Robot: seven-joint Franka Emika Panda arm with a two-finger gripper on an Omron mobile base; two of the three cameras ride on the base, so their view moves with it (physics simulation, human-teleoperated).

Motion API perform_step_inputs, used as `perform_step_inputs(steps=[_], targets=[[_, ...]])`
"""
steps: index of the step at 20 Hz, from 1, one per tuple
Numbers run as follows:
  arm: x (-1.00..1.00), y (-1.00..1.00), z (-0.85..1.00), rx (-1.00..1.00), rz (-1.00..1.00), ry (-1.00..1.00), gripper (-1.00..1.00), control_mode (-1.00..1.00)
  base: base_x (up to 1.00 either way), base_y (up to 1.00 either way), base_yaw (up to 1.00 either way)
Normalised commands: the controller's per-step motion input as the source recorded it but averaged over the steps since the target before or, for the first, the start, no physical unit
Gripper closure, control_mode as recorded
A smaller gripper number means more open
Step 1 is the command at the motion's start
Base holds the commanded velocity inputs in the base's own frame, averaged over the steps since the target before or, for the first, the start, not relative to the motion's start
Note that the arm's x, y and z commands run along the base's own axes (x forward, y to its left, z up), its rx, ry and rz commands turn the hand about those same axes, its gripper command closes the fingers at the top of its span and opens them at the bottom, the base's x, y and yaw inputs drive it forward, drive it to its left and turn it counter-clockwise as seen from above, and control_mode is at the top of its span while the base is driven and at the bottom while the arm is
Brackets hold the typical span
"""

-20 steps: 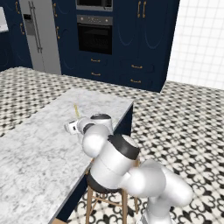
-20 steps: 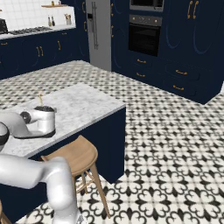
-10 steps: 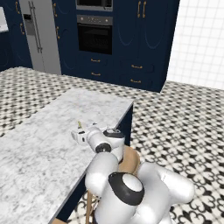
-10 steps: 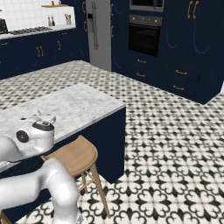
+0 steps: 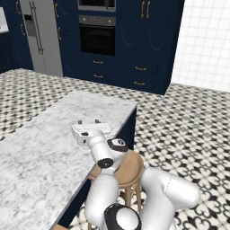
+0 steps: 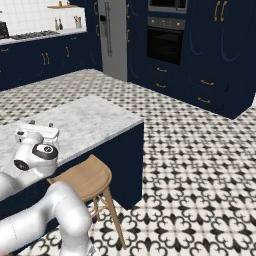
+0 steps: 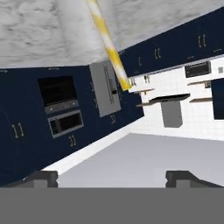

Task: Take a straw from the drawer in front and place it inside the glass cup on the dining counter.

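My gripper [image 5: 87, 121] hovers low over the dining counter [image 5: 49, 134], a white-grey marble slab, close to its right edge. Its jaws stand wide open with nothing between them, as the right base view also shows of the gripper [image 6: 40, 123]. In the rolled hand view the straw [image 7: 109, 46], pale yellow, slants from the marble at the top towards the middle. It is well clear of both fingertips [image 7: 41, 177]. I cannot pick out the clear glass cup against the marble. The drawer is out of view.
A wooden stool [image 6: 82, 180] stands by the island's navy base under my arm. Across the patterned tile floor is a wall of navy cabinets with a black oven [image 5: 96, 40] and a grey fridge [image 5: 42, 36].
The jaws have gone from shut to wide open and have let the straw go. The straw no longer sticks up above the hand in the base views. The elbow has swung lower.
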Motion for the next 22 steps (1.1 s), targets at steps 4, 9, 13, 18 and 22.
perform_step_inputs(steps=[4, 9, 13, 18, 22], targets=[[-0.95, -0.23, 1.00, 0.21, 0.05, -0.33, -1.00, -1.00, 0.00, 0.00, 0.00], [-0.57, -0.54, 1.00, 0.44, 0.00, -0.06, -1.00, -1.00, 0.00, 0.00, 0.00], [-0.41, -0.58, 1.00, 0.50, 0.01, 0.00, -1.00, -1.00, 0.00, 0.00, 0.00], [-0.58, -0.71, 1.00, 0.55, 0.12, -0.04, -1.00, -1.00, 0.00, 0.00, 0.00], [-0.95, -0.81, 0.97, 0.60, 0.14, 0.05, -1.00, -1.00, 0.00, 0.00, 0.00]])
